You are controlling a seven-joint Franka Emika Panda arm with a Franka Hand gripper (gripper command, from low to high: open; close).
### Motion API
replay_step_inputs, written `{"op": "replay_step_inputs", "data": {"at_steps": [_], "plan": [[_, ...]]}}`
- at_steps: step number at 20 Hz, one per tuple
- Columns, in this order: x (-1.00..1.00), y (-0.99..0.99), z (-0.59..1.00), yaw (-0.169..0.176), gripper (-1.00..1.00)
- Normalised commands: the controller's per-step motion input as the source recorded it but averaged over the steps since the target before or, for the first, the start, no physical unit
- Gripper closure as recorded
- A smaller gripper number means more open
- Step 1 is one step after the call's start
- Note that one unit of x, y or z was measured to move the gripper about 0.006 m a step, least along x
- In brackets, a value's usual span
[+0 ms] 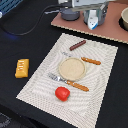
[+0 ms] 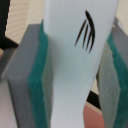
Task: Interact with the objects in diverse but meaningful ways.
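- Red round tomato (image 1: 62, 93) near front edge of woven placemat (image 1: 40, 85).
- Hand (image 1: 92, 23) clamped on white-and-blue plastic piece (image 2: 75, 65), over tabletop's far edge.

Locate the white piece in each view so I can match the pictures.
Exterior view: white piece near the top, towards the exterior view's right, in the gripper above the brown board.
Wrist view: it fills the middle, clamped between the green pads.
Shared landmark: the gripper holding it.
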Motion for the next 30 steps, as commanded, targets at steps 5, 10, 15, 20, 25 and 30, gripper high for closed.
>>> {"op": "replay_step_inputs", "data": {"at_steps": [5,10,15,20,25,30], "plan": [[0.86,0.49,-0.40,-0.010,1.00],[0.61,0.47,-0.44,0.000,1.00],[0.26,0.35,-0.46,0.021,1.00],[0.16,0.16,-0.61,0.036,1.00],[0.21,0.10,-0.61,0.007,1.00],[0.18,0.24,-0.31,0.003,1.00]]}}
